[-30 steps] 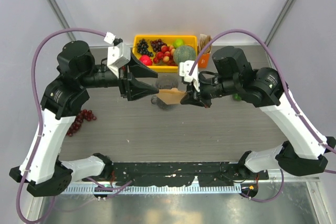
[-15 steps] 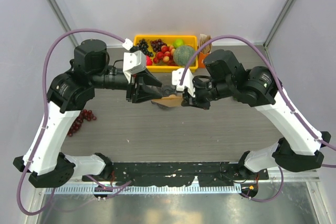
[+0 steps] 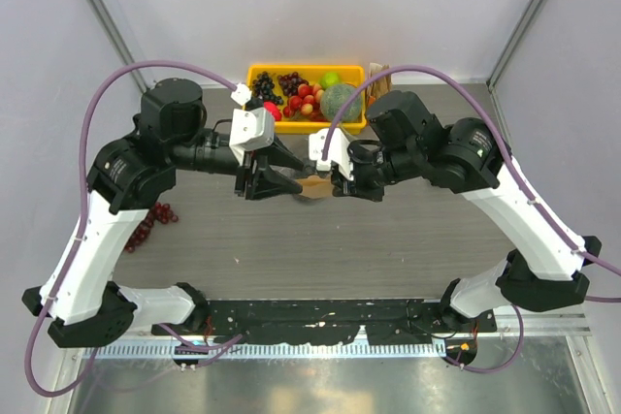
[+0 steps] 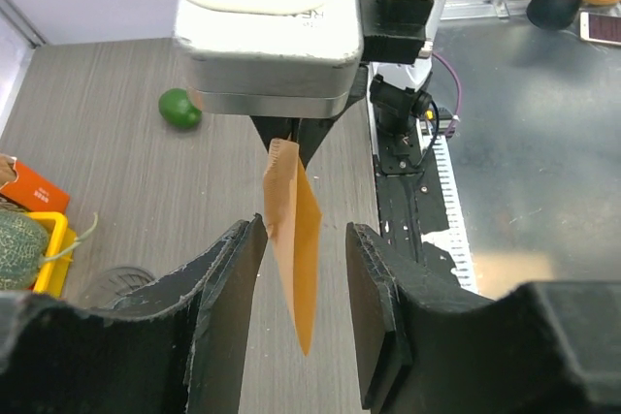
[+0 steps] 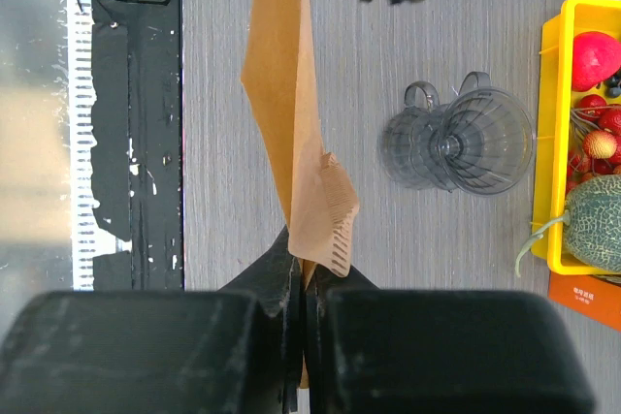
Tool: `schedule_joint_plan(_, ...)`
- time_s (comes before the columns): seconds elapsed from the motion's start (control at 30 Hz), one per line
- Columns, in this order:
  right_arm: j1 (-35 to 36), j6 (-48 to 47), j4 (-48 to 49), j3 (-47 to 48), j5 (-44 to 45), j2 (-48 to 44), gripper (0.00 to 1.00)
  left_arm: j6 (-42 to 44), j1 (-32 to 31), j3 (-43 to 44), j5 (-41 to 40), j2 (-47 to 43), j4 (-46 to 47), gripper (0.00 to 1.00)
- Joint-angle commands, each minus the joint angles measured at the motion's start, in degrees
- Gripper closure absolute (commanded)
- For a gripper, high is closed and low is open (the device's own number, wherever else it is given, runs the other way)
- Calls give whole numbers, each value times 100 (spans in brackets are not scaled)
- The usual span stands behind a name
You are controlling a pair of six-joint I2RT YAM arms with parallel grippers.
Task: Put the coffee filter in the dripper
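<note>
Aloft, coffee filter (image 5: pixel 286 94) pinched by right end effector (image 5: pixel 299 273), dripper (image 5: pixel 480 138) nearby

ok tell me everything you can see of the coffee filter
The coffee filter is thin tan-brown paper, folded flat, with a crimped seam along one edge. It is held off the table, edge-on to both wrist cameras. The right gripper is shut on its crimped end. The other end pokes between the left gripper's open fingers, which stand either side without touching it. It is not in the dripper.
</note>
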Motion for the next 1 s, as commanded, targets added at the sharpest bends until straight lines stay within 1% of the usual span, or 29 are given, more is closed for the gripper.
schedule_joint_plan(0.0,52,-31,-72,267,35,43,95,146,-107,-56,-172,-25,-9,55)
schedule_joint_plan(0.1,105,-93,-72,249,44,16,95,129,-125,-118,-357,-34,88,58)
schedule_joint_plan(0.23,193,-172,-107,232,105,25,94,103,-134,-162,-366,-34,132,61)
schedule_joint_plan(0.3,210,-190,-107,241,114,34,94,102,-134,-153,-410,1,97,65)
schedule_joint_plan(0.43,210,-163,-142,311,158,69,94,208,-151,-188,-498,45,-35,68)
schedule_joint_plan(0.57,210,-85,-195,407,158,130,94,331,-187,-337,-568,-34,-35,68)
schedule_joint_plan(0.6,210,-76,-195,434,167,148,94,375,-195,-346,-612,-34,-35,66)
schedule_joint_plan(0.67,210,-40,-239,486,158,174,94,445,-230,-390,-700,-60,-44,60)
schedule_joint_plan(0.77,219,-23,-283,600,132,236,93,568,-327,-364,-875,-34,-88,59)
schedule_joint_plan(0.83,219,-14,-283,679,114,279,90,639,-389,-364,-972,-25,-114,65)
schedule_joint_plan(0.87,210,4,-283,706,105,271,88,630,-397,-364,-955,-25,-106,74)
schedule_joint_plan(0.9,210,12,-257,759,114,288,81,578,-398,-390,-938,-34,-79,85)
schedule_joint_plan(0.93,210,56,-170,776,149,280,77,464,-398,-434,-964,-69,-9,96)
schedule_joint_plan(0.97,167,100,-117,785,193,245,67,263,-371,-487,-999,-95,96,100)
